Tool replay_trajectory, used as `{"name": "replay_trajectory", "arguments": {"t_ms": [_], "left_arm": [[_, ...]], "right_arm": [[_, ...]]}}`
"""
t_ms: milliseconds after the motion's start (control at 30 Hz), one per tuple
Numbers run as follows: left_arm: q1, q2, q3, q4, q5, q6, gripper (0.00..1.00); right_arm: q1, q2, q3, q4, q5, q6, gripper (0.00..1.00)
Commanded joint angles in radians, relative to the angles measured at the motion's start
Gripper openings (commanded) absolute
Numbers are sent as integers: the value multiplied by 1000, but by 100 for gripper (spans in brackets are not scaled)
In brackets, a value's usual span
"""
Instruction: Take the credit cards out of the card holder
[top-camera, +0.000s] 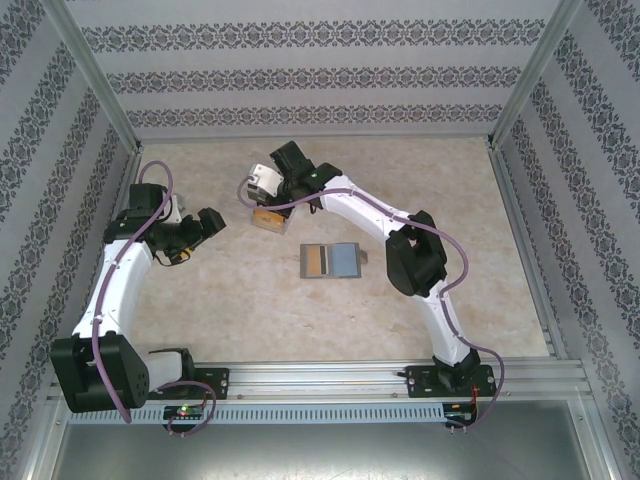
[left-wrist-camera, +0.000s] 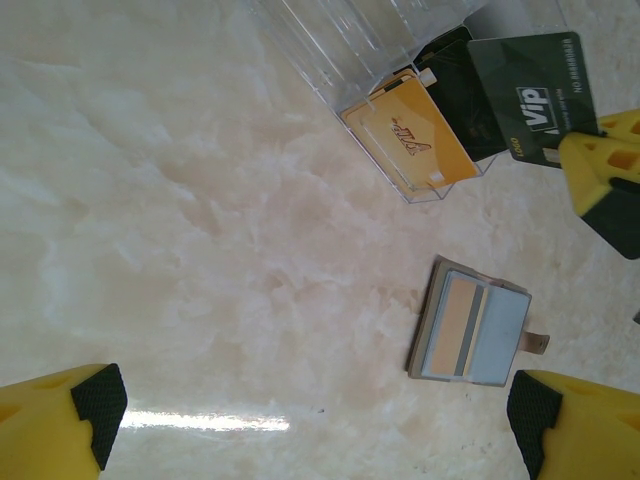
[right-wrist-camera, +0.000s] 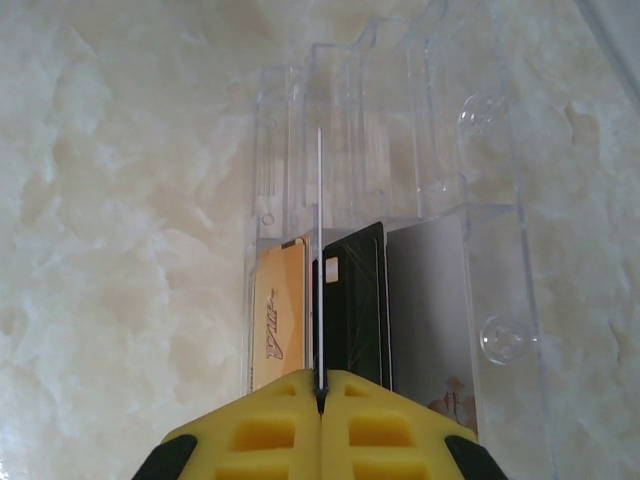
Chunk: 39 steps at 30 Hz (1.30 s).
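The right jaws clench a dark credit card (left-wrist-camera: 525, 90) edge-on above the clear box (right-wrist-camera: 400, 160), likely to slot it upright; the left jaws hang released near the card holder (left-wrist-camera: 470, 325) on the table (left-wrist-camera: 200, 250).

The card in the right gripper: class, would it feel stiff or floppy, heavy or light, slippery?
Probably stiff: edge-on from the right wrist, the card shows as a straight line above the shut right gripper, without sag. Likely light, being so thin. Its smooth face might slip.
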Motion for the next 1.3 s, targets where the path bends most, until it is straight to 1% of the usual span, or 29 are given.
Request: {"name": "replay_trajectory", "arguments": {"t_ms": [0,133,300,600,800,933,1033,1100,1167,1267], "left_arm": [[14,-13,-11,-35,-4,29,100],[14,-11,-11,-35,-1,30,100],[14,-7,-12,-36,1,31,100],[14,-1,-13,-33,10,31,100],[14,-1,-13,-34,9,33,100],[14,-1,-14,-35,10,35,100],[14,-2,-12,-34,10,34,100],[14,-2,-14,-34,12,36,100],[14,-1,-14,-34,21,36,100],[14,0,-13,-34,22,39,100]], "right_arm": [[2,25,37,-16,30,-38,0],[-4,43,45,-19,33,-53,0],[-7,71,58,-28,72,-78,0],[-12,96,58,-35,104,-58,0],[-13,99,56,-38,109,-43,9],[-14,96,59,-39,111,-39,11],[-15,96,61,-40,119,-23,17],[-16,93,81,-47,122,23,18],[-20,83,98,-62,94,59,23],[-19,44,90,-51,88,102,24]]}}
